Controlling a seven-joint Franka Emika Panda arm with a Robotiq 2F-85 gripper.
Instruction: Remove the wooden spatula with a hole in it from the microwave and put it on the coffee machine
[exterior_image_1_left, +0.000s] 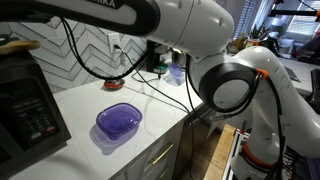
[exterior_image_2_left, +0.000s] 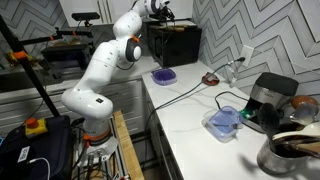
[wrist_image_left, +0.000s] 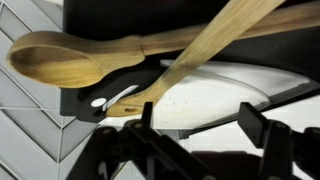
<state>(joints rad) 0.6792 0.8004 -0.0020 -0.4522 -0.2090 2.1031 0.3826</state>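
At the tiled-wall end of the white counter (exterior_image_1_left: 90, 110), on top of the large black microwave (exterior_image_2_left: 176, 45), your pale wooden spatula with a hole in its blade (wrist_image_left: 165, 80) lies crossing a round-bowled wooden spoon (wrist_image_left: 60, 58). Your gripper (wrist_image_left: 195, 125) hangs just above them, its jaws spread wide with nothing between them. The small upright black coffee machine (exterior_image_2_left: 270, 95) stands well apart toward the counter's opposite end, and a purple bowl (exterior_image_1_left: 118, 122) sits near the front edge.
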